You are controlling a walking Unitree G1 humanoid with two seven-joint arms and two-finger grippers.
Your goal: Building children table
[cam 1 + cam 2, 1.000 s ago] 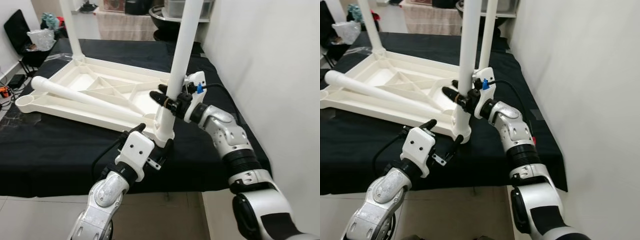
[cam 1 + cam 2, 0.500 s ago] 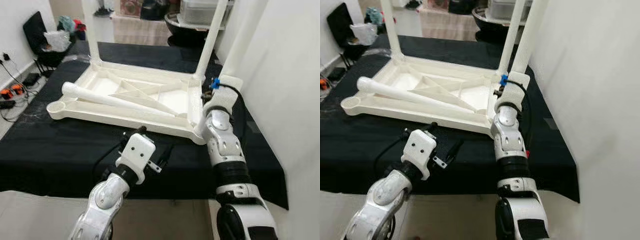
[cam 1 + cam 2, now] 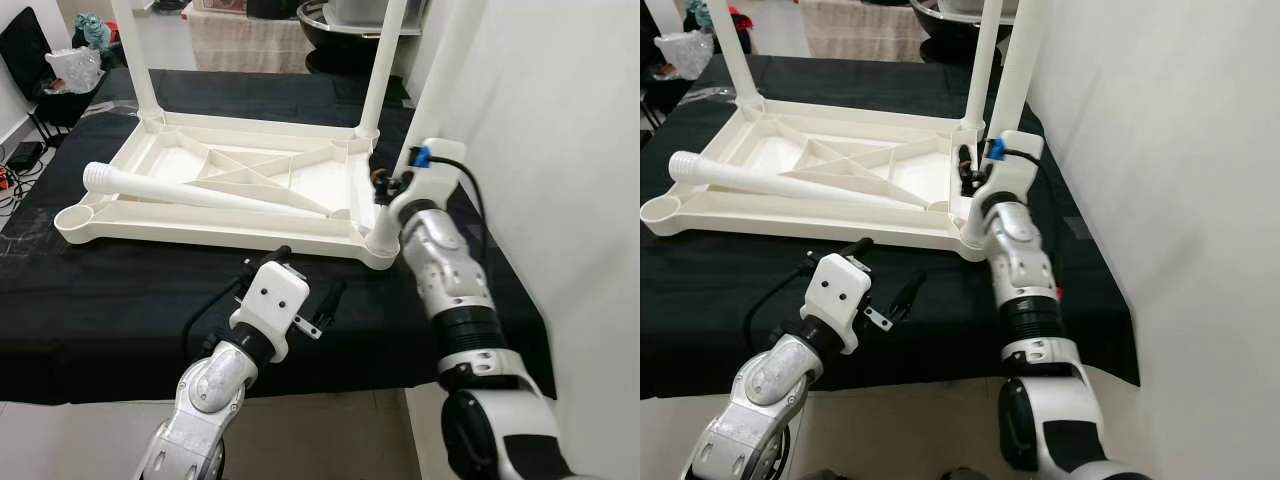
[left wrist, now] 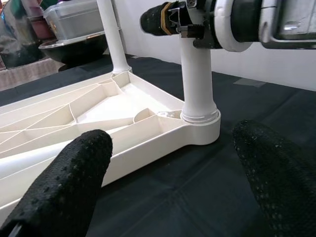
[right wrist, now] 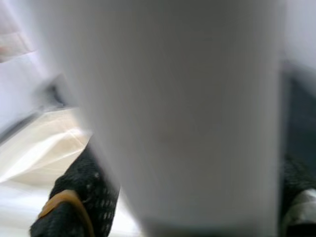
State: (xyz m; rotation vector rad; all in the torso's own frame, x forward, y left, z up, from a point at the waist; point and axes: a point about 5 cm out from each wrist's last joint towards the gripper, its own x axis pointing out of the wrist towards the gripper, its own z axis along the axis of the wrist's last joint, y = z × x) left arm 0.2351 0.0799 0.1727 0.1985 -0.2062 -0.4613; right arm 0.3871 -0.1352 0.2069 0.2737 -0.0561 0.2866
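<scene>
Upturned white tabletop was laid flat on black-covered bench, three legs stood up in corner sockets. Near-right leg was held upright, long axis vertical, base seated in corner socket. Right gripper was clamped round its lower shaft. Loose fourth leg was left lying lengthwise across tabletop, threaded end toward empty near-left socket. Left gripper was hovering spread and empty in front of near edge — nearer arm for it, probably.

Blurred table leg, top cut off
</scene>
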